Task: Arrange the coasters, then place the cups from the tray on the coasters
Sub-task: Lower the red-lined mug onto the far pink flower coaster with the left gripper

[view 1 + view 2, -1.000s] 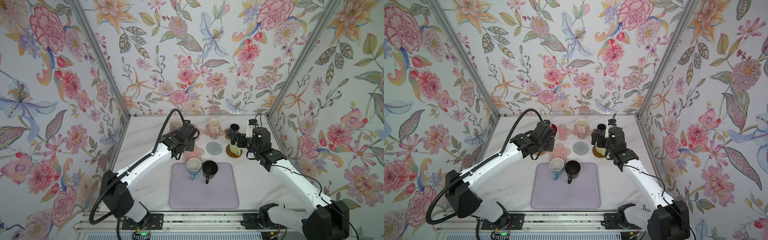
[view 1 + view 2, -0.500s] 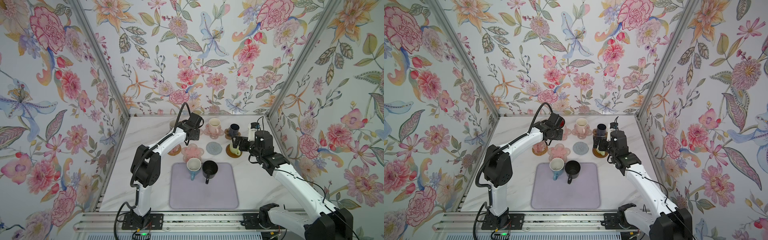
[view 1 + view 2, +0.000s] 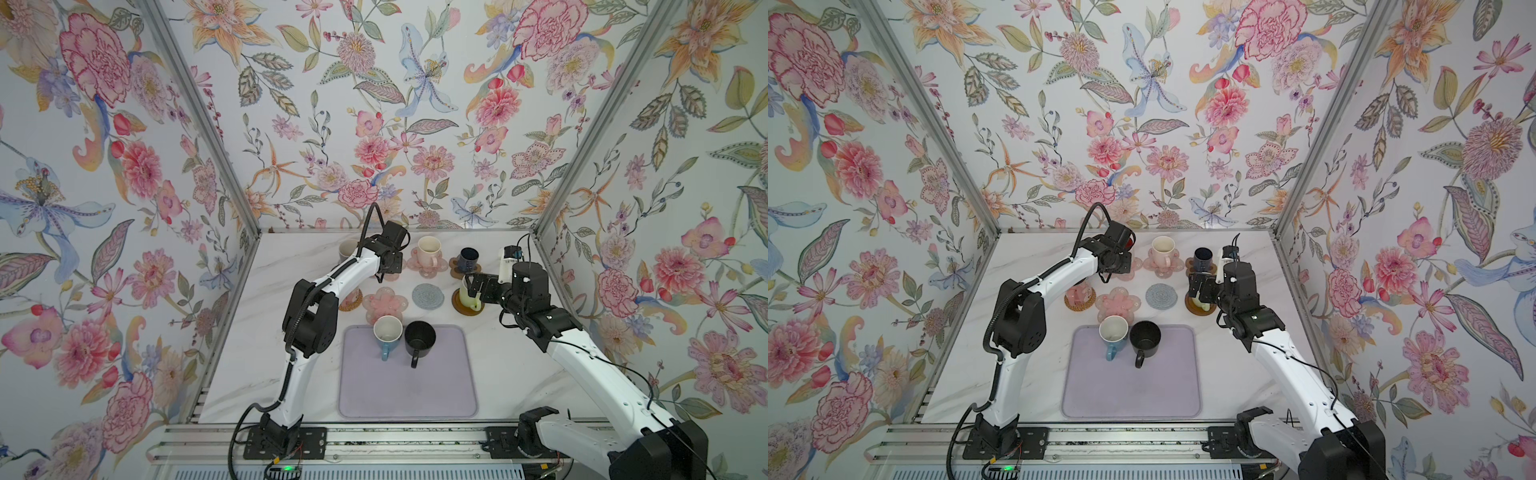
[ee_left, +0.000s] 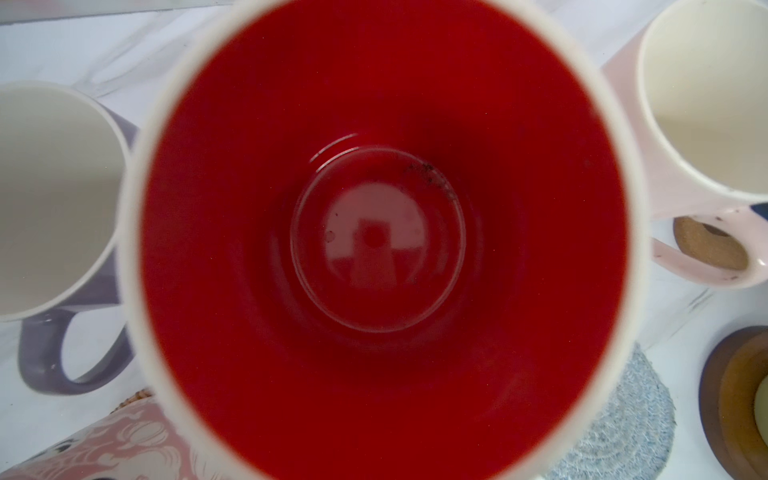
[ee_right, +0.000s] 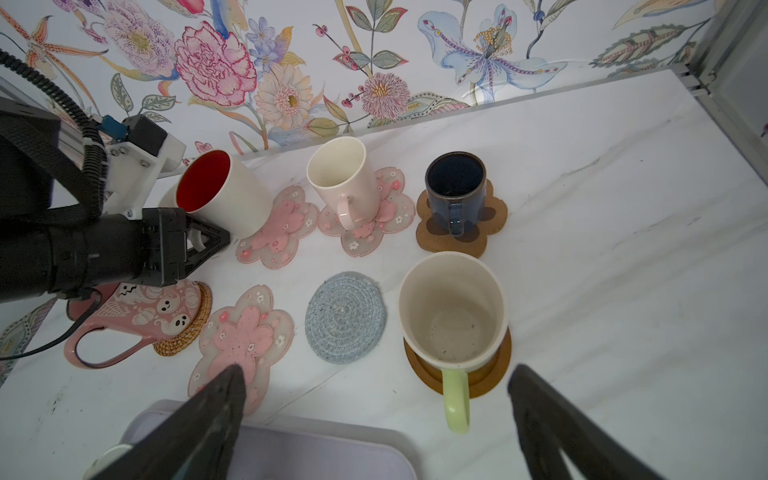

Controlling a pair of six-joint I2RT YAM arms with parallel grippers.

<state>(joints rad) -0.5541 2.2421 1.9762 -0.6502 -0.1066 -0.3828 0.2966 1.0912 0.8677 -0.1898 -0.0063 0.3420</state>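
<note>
My left gripper (image 5: 203, 243) is shut on the white cup with red inside (image 5: 220, 195). That cup is tilted, its base on a pink flower coaster (image 5: 278, 232) at the back, and its red inside (image 4: 382, 232) fills the left wrist view. My right gripper (image 5: 374, 415) is open just in front of the light green cup (image 5: 453, 311), which stands on the brown wooden disc (image 5: 494, 374). A blue cup (image 3: 387, 332) and a black cup (image 3: 419, 336) stand on the lavender tray (image 3: 407, 386).
At the back stand a lavender cup (image 3: 347, 249), a cream cup (image 5: 340, 183) on a flower coaster, and a navy cup (image 5: 455, 183) on the paw coaster (image 5: 490, 224). A pink cup (image 5: 153, 311) sits on rattan. One flower coaster (image 5: 245, 332) and the grey knitted coaster (image 5: 345, 316) are bare.
My left gripper has carried the red-inside cup to the right along the back row. The right gripper has stayed open by the green cup.
</note>
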